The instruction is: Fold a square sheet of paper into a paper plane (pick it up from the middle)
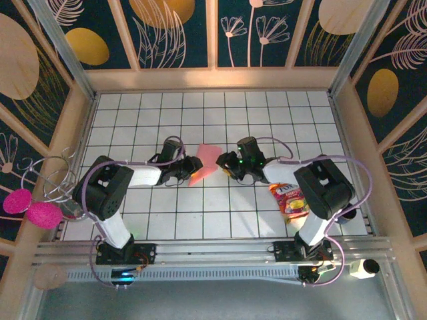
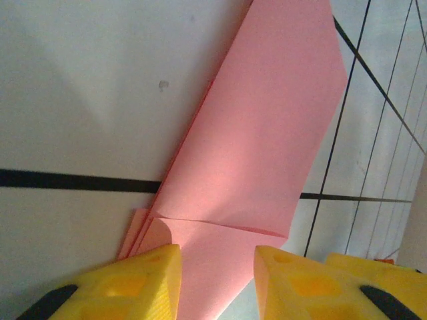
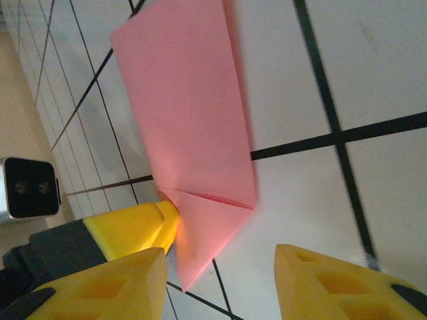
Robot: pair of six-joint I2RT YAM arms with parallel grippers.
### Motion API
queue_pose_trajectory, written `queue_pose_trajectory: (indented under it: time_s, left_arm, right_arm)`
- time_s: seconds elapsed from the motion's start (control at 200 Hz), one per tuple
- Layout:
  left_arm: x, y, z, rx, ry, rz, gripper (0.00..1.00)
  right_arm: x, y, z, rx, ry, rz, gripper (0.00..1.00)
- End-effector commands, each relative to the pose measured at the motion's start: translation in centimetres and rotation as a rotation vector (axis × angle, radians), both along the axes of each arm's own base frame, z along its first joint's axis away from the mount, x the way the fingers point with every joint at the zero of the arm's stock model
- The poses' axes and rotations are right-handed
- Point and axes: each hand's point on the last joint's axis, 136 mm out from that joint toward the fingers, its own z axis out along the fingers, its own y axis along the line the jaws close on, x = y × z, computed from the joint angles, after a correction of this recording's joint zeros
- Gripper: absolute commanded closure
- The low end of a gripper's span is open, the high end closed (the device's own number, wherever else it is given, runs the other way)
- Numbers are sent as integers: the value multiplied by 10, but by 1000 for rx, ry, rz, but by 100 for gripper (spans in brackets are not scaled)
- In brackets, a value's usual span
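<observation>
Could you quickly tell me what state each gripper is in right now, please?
Left gripper: open, jaws either side of the folded pink paper, not clamped.
Right gripper: open, holding nothing; the paper lies beyond its jaws.

The paper plane runs off the left wrist view's bottom edge.

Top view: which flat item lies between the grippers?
The salmon-pink folded paper, between left gripper and right gripper; the red-and-yellow snack packet lies apart, beside the right arm.
</observation>
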Motion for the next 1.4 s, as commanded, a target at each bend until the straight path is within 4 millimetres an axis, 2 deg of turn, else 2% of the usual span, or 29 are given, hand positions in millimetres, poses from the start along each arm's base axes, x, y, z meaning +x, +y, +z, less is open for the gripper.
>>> queue_pose_trajectory:
  time_s: [0.0,0.265,0.335,0.586,0.701,0.816,1.111,1.391]
  left_arm:
    - [-22,4,-25,16,121,8,67]
    - [-25,11,-38,49,171,45,70]
    - [-26,11,-41,54,188,52,66]
    - [-25,12,-42,64,195,60,66]
    - [-24,11,-41,58,196,52,65]
    - [-25,11,-41,62,194,48,65]
    - [-23,11,-37,66,182,49,64]
    - [-20,10,-31,60,166,45,63]
  right_arm:
    - [2,17,0,20,31,10,58]
    - [1,19,-17,-40,95,10,61]
    - [1,21,-20,-49,106,16,61]
    - [-1,21,-29,-63,136,22,61]
    - [2,27,-27,-40,122,44,61]
    - [10,35,-15,6,73,61,62]
    - [15,28,9,99,-13,29,63]
    - [13,25,0,74,0,37,72]
